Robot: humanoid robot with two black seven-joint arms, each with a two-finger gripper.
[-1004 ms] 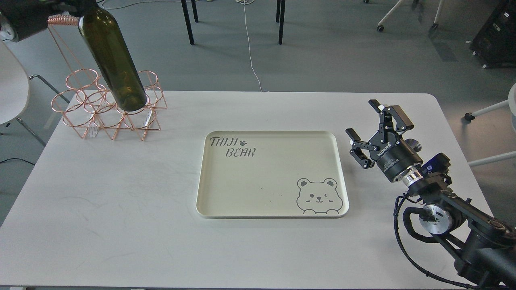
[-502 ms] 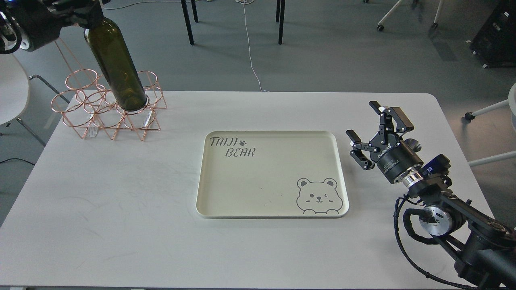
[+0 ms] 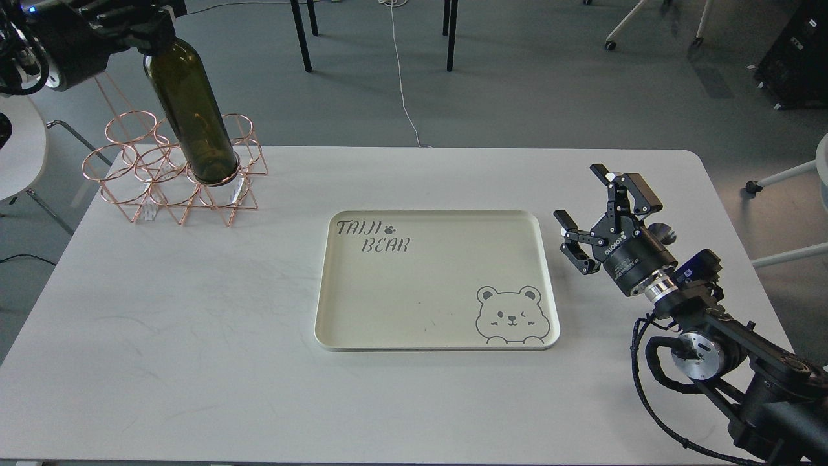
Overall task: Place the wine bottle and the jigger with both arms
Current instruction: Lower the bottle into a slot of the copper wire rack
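Note:
The wine bottle (image 3: 191, 110), dark olive-green, leans with its neck up to the left. Its base sits in a ring of a copper wire rack (image 3: 171, 181) at the table's back left. My left gripper (image 3: 139, 26) is shut on the bottle's neck at the top left edge. My right gripper (image 3: 579, 193) is open and empty, hovering just right of the cream tray (image 3: 330, 310). The jigger (image 3: 661, 231) is not in view.
The tray has "TAIJI BEAR" lettering and a bear drawing and lies at the table's centre. A white chair (image 3: 16, 155) stands off the left edge. Table legs and a white cable (image 3: 401, 84) are on the floor behind.
My left gripper has come down and to the right with the bottle, which now stands more upright with its base lower in the rack ring. The right gripper has barely shifted.

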